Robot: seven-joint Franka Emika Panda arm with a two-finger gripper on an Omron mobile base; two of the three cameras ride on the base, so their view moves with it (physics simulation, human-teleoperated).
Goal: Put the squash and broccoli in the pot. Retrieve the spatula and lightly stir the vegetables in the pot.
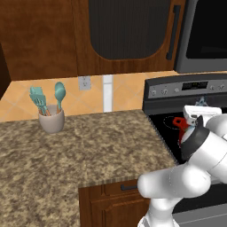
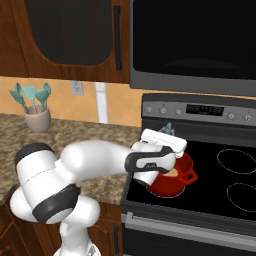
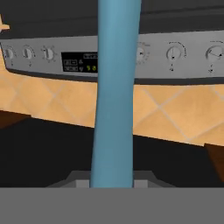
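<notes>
We have our tool (image 2: 161, 161) closed on the spatula (image 3: 114, 87) right above the red pot (image 2: 172, 181) on the stove, where something tan shows at the rim, so we judge only the stirring remains.

Speckled brown-and-grey granite-look counter (image 1: 66, 146), faintly mottled and matt, adjoining dark reddish wood-grain cabinets (image 1: 40, 40) of smooth, low-sheen finish and a tan tiled backsplash (image 1: 128, 88). Smooth black glass-like cooktop (image 2: 220, 185) beneath a brushed grey metal-look control panel (image 3: 175, 61), carrying the round bright red pot (image 2: 175, 182) with an even enamel-like surface. Light-blue spatula (image 3: 114, 92), smooth and plastic-looking without gloss; matt off-white ceramic-looking utensil crock (image 1: 51, 119) holding teal plastic-looking utensils (image 1: 59, 93).
</notes>
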